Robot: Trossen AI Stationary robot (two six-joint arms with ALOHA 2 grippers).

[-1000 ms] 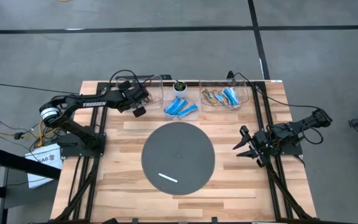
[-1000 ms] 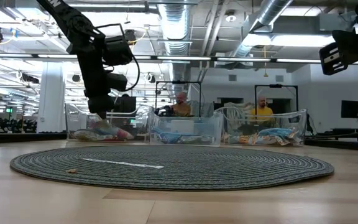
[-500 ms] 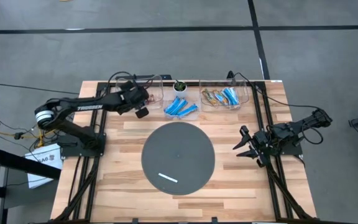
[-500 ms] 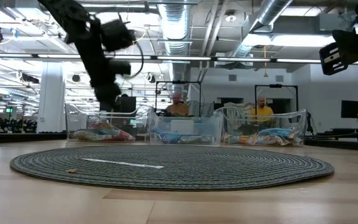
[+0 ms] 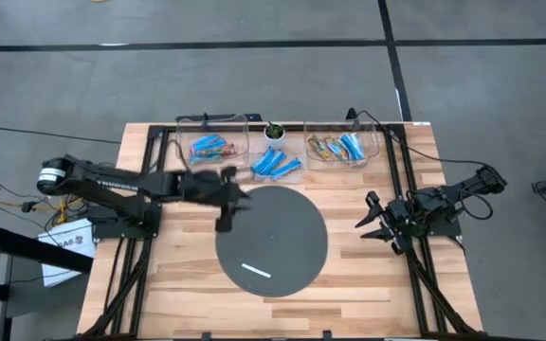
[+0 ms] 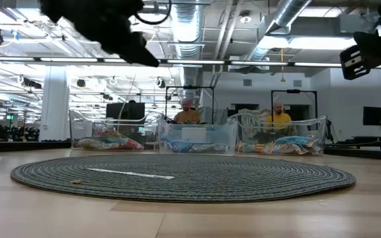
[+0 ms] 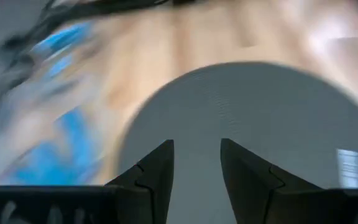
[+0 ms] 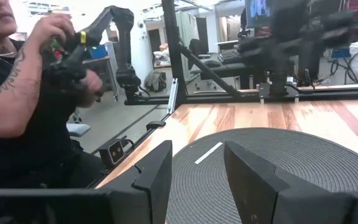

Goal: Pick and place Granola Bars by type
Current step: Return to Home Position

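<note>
Sitting sorted: Granola Bars (image 5: pixel 275 163) in three clear bins (image 5: pixel 186 133); left claw (image 7: pixel 196 148), right claw (image 8: pixel 197 149) parted, empty.

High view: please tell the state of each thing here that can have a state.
left claw, open and empty, over the edge of the round mat.
right claw, open and empty, at the right side of the table.
left bin, upright, holds bars.
middle bin, upright, holds blue bars.
right bin, upright, holds bars.
Granola Bars, lying inside the bins.
round mat, flat, bears one white strip.
</note>
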